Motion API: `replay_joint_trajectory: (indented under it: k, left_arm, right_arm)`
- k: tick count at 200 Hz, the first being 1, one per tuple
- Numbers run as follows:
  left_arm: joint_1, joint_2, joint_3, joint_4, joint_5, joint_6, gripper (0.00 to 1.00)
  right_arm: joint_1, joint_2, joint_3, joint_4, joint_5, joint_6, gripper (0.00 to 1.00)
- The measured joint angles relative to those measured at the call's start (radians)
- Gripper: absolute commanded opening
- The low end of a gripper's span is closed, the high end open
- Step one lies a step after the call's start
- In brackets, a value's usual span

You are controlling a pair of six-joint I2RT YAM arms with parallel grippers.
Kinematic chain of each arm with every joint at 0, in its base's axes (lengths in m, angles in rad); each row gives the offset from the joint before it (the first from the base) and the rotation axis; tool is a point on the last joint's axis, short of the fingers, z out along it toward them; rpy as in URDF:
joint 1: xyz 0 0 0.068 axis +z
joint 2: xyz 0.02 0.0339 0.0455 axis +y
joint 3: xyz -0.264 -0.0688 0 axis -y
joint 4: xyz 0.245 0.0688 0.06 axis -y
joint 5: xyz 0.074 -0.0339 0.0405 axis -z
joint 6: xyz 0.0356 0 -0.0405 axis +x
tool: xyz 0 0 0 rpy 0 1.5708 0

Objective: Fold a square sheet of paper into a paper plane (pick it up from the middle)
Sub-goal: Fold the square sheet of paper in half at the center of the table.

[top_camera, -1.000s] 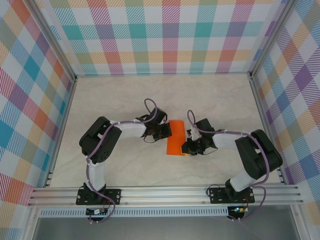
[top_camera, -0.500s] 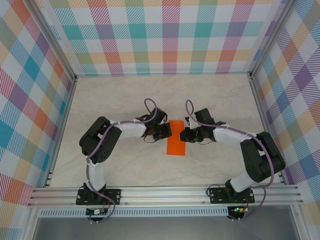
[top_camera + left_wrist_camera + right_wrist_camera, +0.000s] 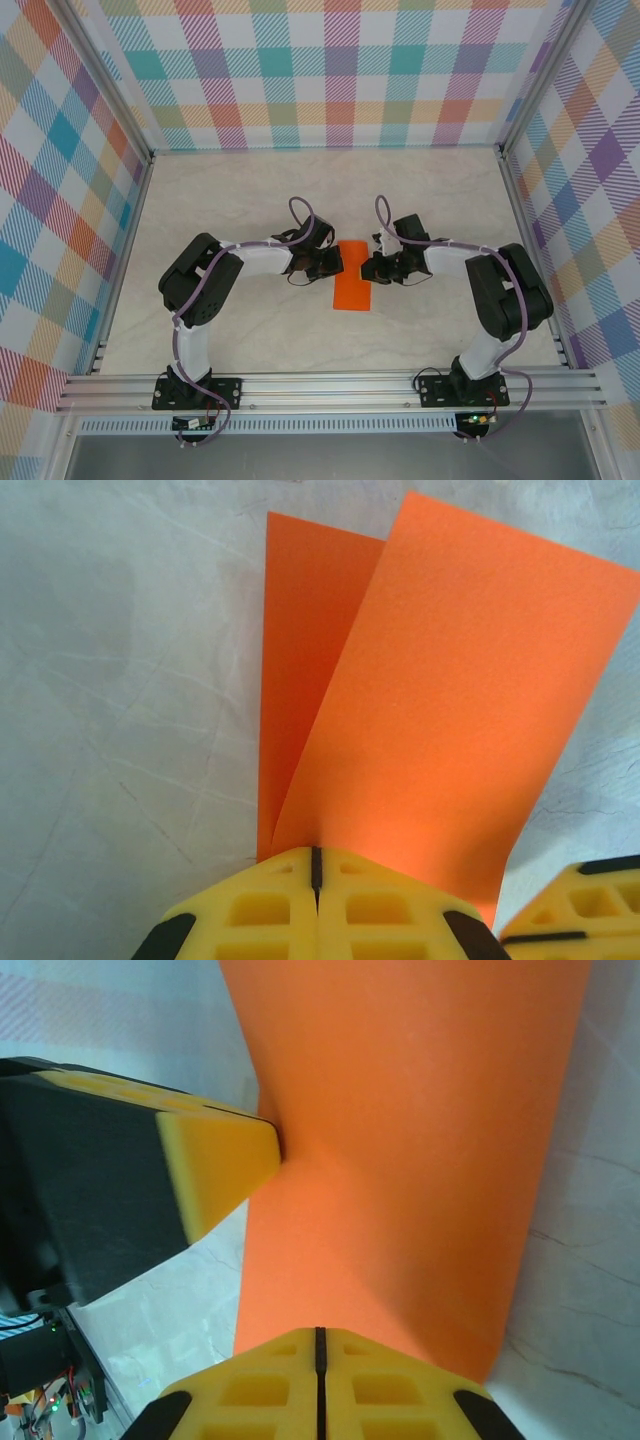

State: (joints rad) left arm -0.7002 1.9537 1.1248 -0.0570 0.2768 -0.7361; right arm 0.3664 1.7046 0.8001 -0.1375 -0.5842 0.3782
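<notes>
Left wrist view: the left gripper [image 3: 315, 880] sits at the near edge, its yellow fingers pressed together with only a thin seam between them. They are clamped on the orange sheet of paper [image 3: 450, 700], which leaves the fingertips as two layers. The upper layer curves up and away to the right, and the lower layer lies flat on the pale marbled table [image 3: 120, 730]. The two layers spread apart toward the far end.

Right wrist view: the right gripper [image 3: 320, 1350] is likewise closed, seam tight, with the near edge of the sheet entering under its tips. Farther along, a yellow finger [image 3: 215, 1165] of the left gripper meets the sheet's left edge, and the paper kinks slightly at that contact.

Top external view: both arm bases stand on the aluminium rail [image 3: 330, 385] at the near side. Beyond them, at mid-table, the sheet reads as a narrow upright rectangle, folded double. The left gripper touches its left side and the right gripper its right side, both at the far half of the strip. The near half lies free on the table. Checked walls [image 3: 320, 70] enclose the back and sides.
</notes>
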Motion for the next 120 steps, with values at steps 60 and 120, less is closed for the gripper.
replay_joint_trajectory:
  k: [60,120]
  left_arm:
    - [0.000,0.002,0.006,-0.009,0.000,0.004,0.00]
    - [0.000,0.005,0.018,-0.029,-0.001,0.023,0.00]
  right_arm:
    - [-0.008,0.060,0.000,0.013,0.003,-0.013,0.07]
    - [-0.026,0.043,0.029,0.019,-0.051,-0.013,0.08]
